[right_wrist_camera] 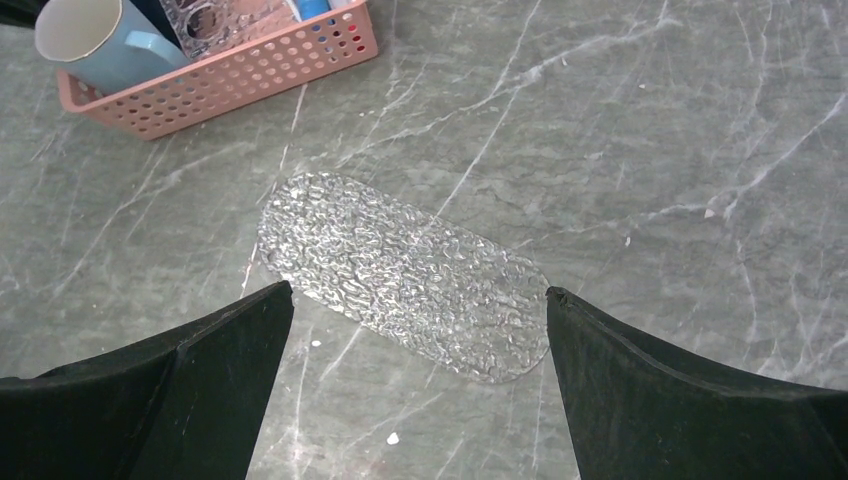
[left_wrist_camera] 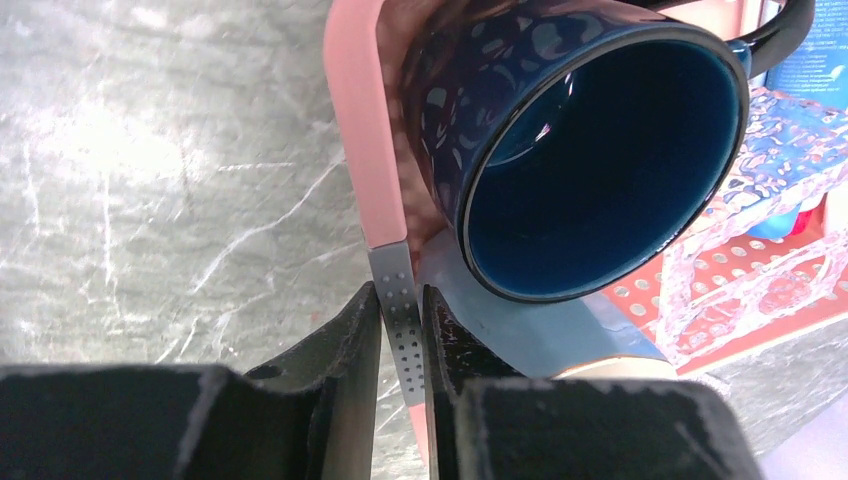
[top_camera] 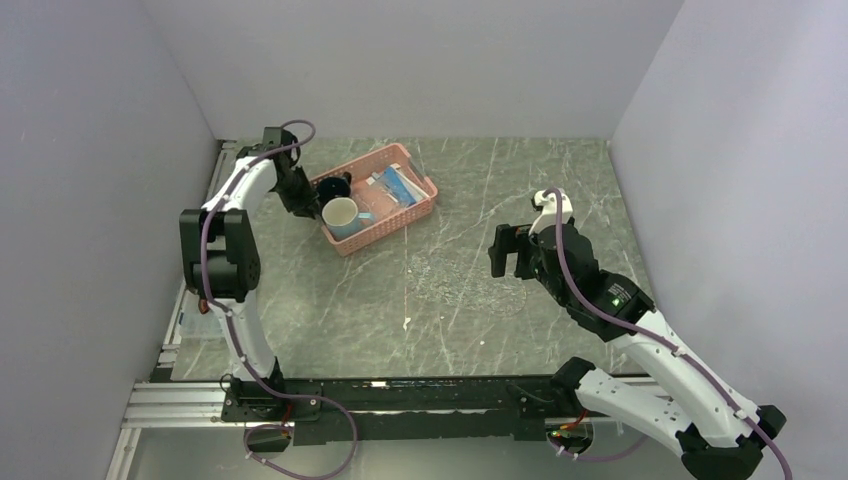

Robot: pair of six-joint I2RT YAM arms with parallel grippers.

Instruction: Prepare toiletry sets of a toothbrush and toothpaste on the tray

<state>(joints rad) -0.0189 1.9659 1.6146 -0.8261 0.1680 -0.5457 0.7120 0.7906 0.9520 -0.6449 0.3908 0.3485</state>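
Grey walls (top_camera: 400, 60) box in a green marbled surface (top_camera: 380, 320), and the pink basket (top_camera: 395, 225) sits toward its far left. My left gripper (left_wrist_camera: 400, 300) is pressed together on the wall at the basket's left end, pinching the thin pink plastic between both fingers. I judge this grip is meant to steady or drag the basket, not to lift out any item.

Just beside that pinch a dark blue mug (left_wrist_camera: 600, 160) stands upright inside the basket, its mouth toward my wrist. A light blue mug (top_camera: 342, 215) stands at the basket's near corner. The toothpaste (top_camera: 403, 183) shows as blue tubes in the basket's right part, next to a clear textured piece (left_wrist_camera: 790, 130). The toothbrush I cannot pick out for certain.

The tray (right_wrist_camera: 400, 270) lies flat and bare on the surface, well apart from the basket, toward the near right. My right gripper (right_wrist_camera: 418, 288) hangs over it with jaws spread wide, holding nothing. I think it is placed there to take items once the basket comes within reach. No set is on the tray yet.
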